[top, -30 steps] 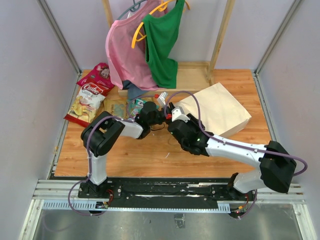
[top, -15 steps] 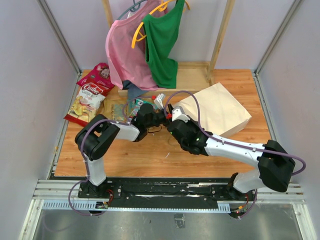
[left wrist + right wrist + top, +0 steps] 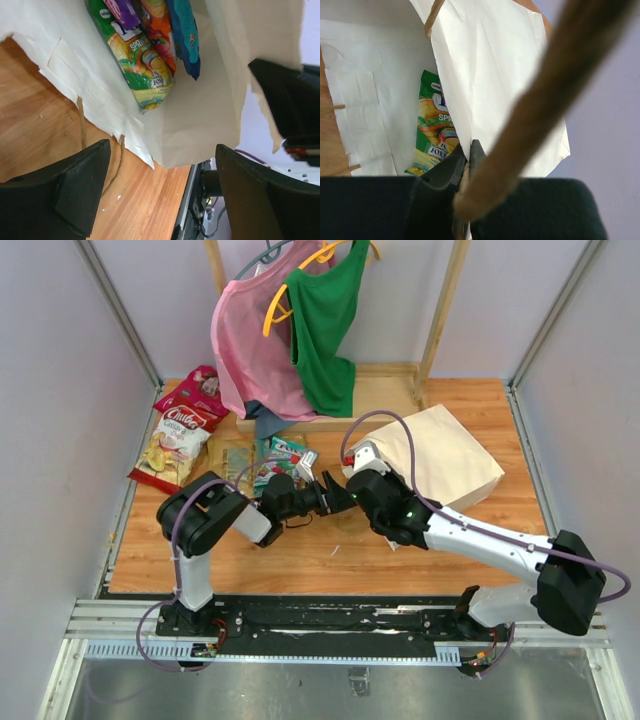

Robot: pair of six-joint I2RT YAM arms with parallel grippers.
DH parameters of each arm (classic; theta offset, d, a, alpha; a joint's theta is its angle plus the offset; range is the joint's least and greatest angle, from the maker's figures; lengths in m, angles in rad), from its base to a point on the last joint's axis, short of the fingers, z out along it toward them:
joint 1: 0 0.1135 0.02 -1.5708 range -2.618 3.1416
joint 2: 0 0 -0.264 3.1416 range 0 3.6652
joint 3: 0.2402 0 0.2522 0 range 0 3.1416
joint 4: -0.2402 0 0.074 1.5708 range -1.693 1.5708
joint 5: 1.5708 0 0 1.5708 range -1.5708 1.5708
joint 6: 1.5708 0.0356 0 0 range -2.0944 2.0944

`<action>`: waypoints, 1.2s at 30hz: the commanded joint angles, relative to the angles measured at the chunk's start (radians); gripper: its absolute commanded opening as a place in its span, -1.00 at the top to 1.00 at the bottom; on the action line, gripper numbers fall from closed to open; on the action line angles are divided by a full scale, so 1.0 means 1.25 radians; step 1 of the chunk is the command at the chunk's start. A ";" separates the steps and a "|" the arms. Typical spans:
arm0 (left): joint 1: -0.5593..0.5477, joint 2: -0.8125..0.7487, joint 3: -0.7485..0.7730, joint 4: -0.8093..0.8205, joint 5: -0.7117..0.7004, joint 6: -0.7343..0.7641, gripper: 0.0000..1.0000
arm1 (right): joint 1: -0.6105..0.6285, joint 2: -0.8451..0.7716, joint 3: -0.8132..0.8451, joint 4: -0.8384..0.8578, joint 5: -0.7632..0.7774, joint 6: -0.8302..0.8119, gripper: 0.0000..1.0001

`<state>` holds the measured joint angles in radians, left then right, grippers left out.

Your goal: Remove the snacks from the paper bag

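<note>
Cream paper bag (image 3: 440, 455), one, lies on its side, mouth facing the left gripper (image 3: 162, 170), whose jaws stand wide apart just outside it. Four snacks (image 3: 150, 60) inside (all overlapping): yellow-green packet (image 3: 140, 75), orange packet (image 3: 159, 30), blue packet (image 3: 184, 35), purple packet (image 3: 122, 11). Right gripper (image 3: 468, 152) is pinched closed on the bag's upper lip.

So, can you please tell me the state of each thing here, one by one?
paper bag: lying on its side, mouth open.
right gripper: shut on the paper bag's edge.
left gripper: open, empty, facing the bag's mouth.
yellow-green packet: inside the bag, among other packets.
red packets: outside the bag, lying flat.
garments: hanging up.
</note>
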<state>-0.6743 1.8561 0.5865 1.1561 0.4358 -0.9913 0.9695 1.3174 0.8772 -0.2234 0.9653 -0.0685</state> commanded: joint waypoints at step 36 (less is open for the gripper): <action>-0.236 0.270 0.457 -0.423 -0.286 0.059 -0.11 | -0.055 -0.145 -0.030 0.017 -0.078 0.018 0.98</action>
<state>-0.9504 2.1563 1.1198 0.6640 0.0975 -0.9394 0.9146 1.1645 0.8513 -0.2363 0.8722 -0.0734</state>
